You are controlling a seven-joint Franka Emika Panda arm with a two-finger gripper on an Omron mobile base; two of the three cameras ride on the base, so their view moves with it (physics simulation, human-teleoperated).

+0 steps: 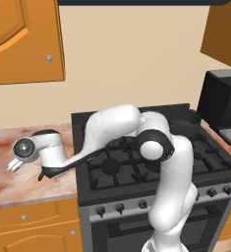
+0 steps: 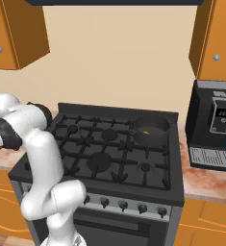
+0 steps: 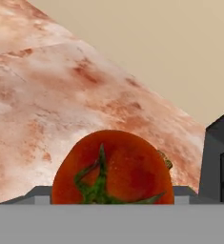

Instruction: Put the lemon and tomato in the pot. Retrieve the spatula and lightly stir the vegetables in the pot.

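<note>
The red tomato [image 3: 113, 167], with its green stem star facing the camera, looms large and centred at the bottom of the hand view, right between the jaws, with the marbled counter [image 3: 61, 95] behind it. My gripper [image 1: 44, 173] reaches low over the counter left of the stove and is shut on the tomato. Its fingertips are hidden. The dark pot [image 2: 152, 129] stands on the back right burner, and a bit of the yellow lemon [image 2: 145, 132] shows inside it. In the left base view my arm partly covers the pot [image 1: 188, 120]. The spatula is out of view.
The black stove [image 1: 136, 170] lies between the tomato and the pot. A black coffee machine [image 2: 215, 125] stands on the counter right of the stove. Orange wall cabinets [image 1: 23, 39] hang above the left counter, another [image 2: 215, 38] above the right.
</note>
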